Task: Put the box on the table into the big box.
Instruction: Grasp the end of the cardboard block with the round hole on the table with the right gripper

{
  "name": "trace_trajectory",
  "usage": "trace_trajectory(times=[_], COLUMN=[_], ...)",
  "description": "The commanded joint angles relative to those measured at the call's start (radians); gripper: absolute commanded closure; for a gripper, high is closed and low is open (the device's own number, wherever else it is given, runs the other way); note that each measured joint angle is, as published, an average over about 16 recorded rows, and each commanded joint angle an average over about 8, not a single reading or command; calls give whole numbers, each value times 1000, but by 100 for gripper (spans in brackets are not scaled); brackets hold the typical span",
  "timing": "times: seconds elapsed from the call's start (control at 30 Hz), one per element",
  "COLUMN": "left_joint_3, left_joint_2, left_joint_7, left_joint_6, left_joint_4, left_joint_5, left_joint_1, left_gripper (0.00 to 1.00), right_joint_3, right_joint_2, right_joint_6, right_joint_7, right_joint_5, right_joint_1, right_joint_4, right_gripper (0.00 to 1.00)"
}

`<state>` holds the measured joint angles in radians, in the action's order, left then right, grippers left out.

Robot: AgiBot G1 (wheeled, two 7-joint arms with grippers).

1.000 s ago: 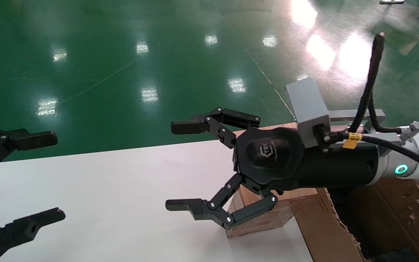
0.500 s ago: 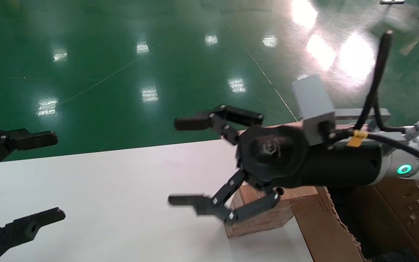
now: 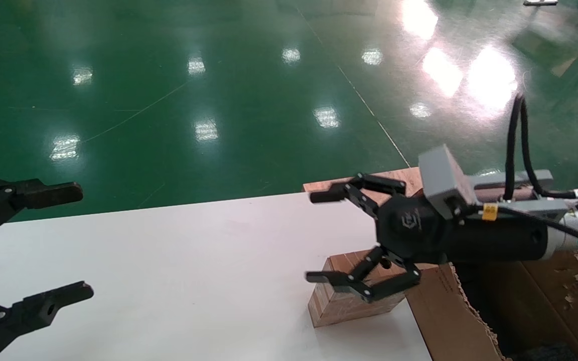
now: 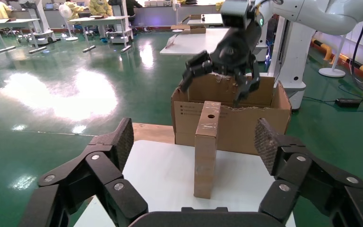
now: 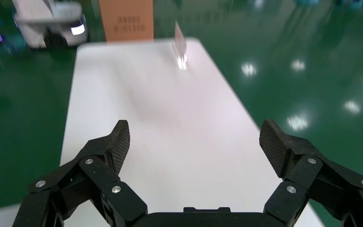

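Green glossy floor (image 3: pixel 193 75) with light reflections fills the room beyond the table (image 3: pixel 168 260), a smooth white top. The left wrist view shows other white tables and people far back.

Left gripper (image 3: pixel 38 240) hovers at the table's left end, fingers (image 3: pixel 50 193) spread wide, holding nothing and touching nothing. From its own wrist view the two pads (image 4: pixel 123 137) stand well apart, framing the box from a distance.

White surface between the two grippers is bare and wide.

Box (image 3: pixel 341 301), small brown cardboard, stands on edge near the table's right end, on the table. In the left wrist view it is upright (image 4: pixel 207 146), round hole near the top of its narrow face, shiny tape just below the hole, just in front of the big box.

Right gripper (image 3: pixel 339 235) hangs above the small box, fingers (image 3: pixel 329 193) wide apart and pointing left, gripping nothing. Lower finger lies across the box's top edge as seen from the head; contact cannot be told. Its wrist view looks down the length of the white top past two spread pads (image 5: pixel 118 139).

Big box (image 3: pixel 469 311), brown carton with ragged torn flaps, sits just beyond the table's right end, its near flap beside the small box. Black print shows on its side (image 4: pixel 231 123). A wooden board edge (image 3: pixel 359 181) shows behind the gripper.
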<state>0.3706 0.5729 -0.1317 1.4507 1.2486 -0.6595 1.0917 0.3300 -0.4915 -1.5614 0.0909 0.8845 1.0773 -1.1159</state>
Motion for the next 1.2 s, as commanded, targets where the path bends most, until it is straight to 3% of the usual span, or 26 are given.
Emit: trace_trajectory(times=[0.03,0.33,1.2], left_joint_3=[0,0,0], left_joint_2=[0,0,0], left_joint_7=[0,0,0], left_joint_6=[0,0,0], left_joint_4=[0,0,0], left_joint_5=[0,0,0], left_joint_1=[0,0,0], left_gripper=[100,100,100], right_joint_3=[11,107,400], right_joint_2=[14,39,-1], right_joint_6=[-15,-27,-26], right_joint_7=[-19,-115,-282], right_joint_5=[26,63,88], right_joint_1=[3,50,221], right_joint_4=[27,173,459], right_gripper=[0,0,0])
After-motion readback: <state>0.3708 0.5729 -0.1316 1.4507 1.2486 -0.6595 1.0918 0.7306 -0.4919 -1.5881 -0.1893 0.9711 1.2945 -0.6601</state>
